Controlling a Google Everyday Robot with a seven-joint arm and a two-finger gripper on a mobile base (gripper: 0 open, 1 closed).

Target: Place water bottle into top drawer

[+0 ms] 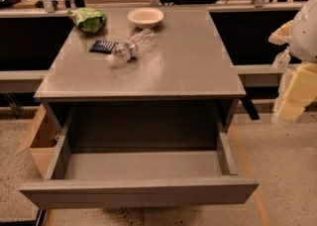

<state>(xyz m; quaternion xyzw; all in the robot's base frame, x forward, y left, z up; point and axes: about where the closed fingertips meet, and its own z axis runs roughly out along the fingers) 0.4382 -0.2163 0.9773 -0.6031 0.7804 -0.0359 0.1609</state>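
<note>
The water bottle (pixel 130 47) is clear crinkled plastic with a white cap and a narrow label band. It lies on its side on the grey table top (pixel 188 56), left of centre, cap towards the front left. The top drawer (pixel 138 190) is pulled wide out below the table's front edge, and its grey floor is bare. My gripper (pixel 290 106) hangs at the far right of the view, beside the table's right edge, well away from the bottle and off to the right of the drawer. It holds nothing that I can see.
A white bowl (pixel 145 17) and a green bag (pixel 89 19) sit at the back of the table. A dark blue packet (pixel 102 46) lies just left of the bottle. A tan cardboard box (pixel 42 138) stands on the floor at the drawer's left. A small clear pump bottle (pixel 281 60) is near my arm.
</note>
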